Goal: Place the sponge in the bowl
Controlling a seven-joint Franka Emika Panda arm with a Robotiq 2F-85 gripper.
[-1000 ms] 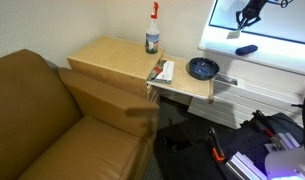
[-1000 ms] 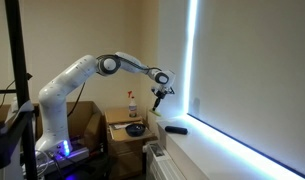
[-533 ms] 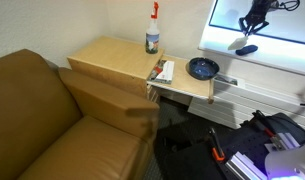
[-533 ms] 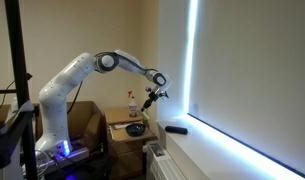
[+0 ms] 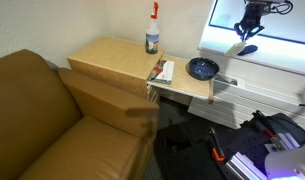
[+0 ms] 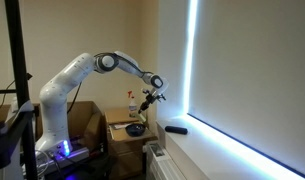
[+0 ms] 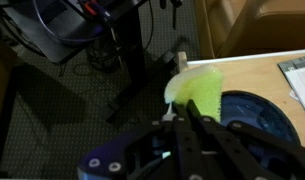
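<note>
A brown couch [image 5: 42,110] fills the left of the room. Beside it, a pale wooden counter [image 5: 107,58] carries a spray bottle [image 5: 152,30] at its far edge, a flat packet [image 5: 163,71], and the dark bowl [image 5: 202,68] at its right end. Up and right of the bowl, the hand [image 5: 241,40] pinches the yellow-green sponge [image 7: 197,92] in mid-air beside a dark blue oblong object [image 5: 250,49], the sponge's long axis running straight out from the fingertips.

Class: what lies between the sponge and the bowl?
Nothing. In the wrist view the sponge, held in the tool, hangs beside the bowl with no object between them.
</note>
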